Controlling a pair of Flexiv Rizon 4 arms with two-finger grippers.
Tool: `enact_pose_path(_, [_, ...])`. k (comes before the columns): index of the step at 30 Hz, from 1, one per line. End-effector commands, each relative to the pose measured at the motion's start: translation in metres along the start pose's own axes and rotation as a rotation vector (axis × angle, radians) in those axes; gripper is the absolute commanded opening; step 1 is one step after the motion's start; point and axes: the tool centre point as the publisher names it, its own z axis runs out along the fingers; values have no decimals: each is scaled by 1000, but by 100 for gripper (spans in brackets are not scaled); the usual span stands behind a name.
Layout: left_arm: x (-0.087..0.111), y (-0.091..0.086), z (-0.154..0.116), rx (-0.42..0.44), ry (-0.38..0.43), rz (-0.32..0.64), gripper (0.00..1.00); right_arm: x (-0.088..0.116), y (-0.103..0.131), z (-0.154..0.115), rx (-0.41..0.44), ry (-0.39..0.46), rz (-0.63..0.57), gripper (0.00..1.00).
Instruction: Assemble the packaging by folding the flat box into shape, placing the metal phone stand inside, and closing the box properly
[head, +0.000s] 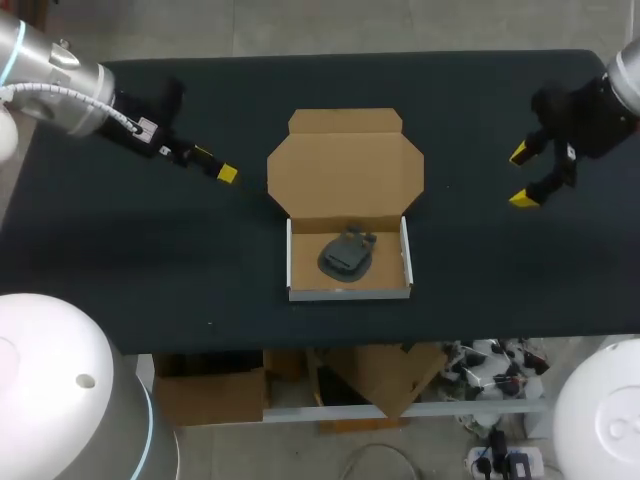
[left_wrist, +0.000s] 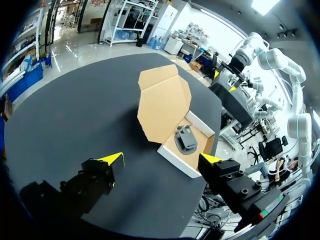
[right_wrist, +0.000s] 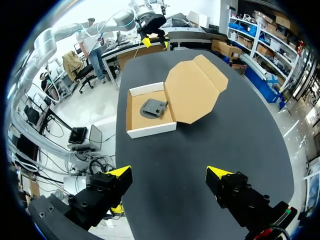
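Observation:
The cardboard box (head: 349, 285) stands folded into a white-walled tray near the table's front edge. Its brown lid (head: 345, 165) lies open and flat behind it. A dark grey metal phone stand (head: 347, 252) rests inside the tray. My left gripper (head: 215, 164) hovers open and empty left of the lid. Off to the lid's right, my right gripper (head: 521, 176) is open and empty too. In the left wrist view the tray (left_wrist: 172, 156), stand (left_wrist: 186, 138) and lid (left_wrist: 164, 102) lie ahead of the open gripper (left_wrist: 161, 159). The right wrist view shows tray (right_wrist: 150, 131), stand (right_wrist: 154, 107) and lid (right_wrist: 192, 90) ahead of its gripper (right_wrist: 169, 172).
The black tabletop (head: 140, 250) spreads bare on both sides of the box. The tray sits a short way back from the front edge (head: 420, 335).

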Motion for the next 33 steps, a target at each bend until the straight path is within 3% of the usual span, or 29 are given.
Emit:
enact_pose_path(1, [-14, -5, 15, 3, 63, 22, 100, -11, 11, -1, 19, 62, -9, 100])
enact_pose_path(18, [-42, -16, 48, 43, 128, 64, 100, -34, 41, -4, 79, 104, -80, 100])
enact_pose_path(33, [-47, -26, 68, 94, 189, 111, 100, -61, 67, -5, 126, 131, -137, 100])
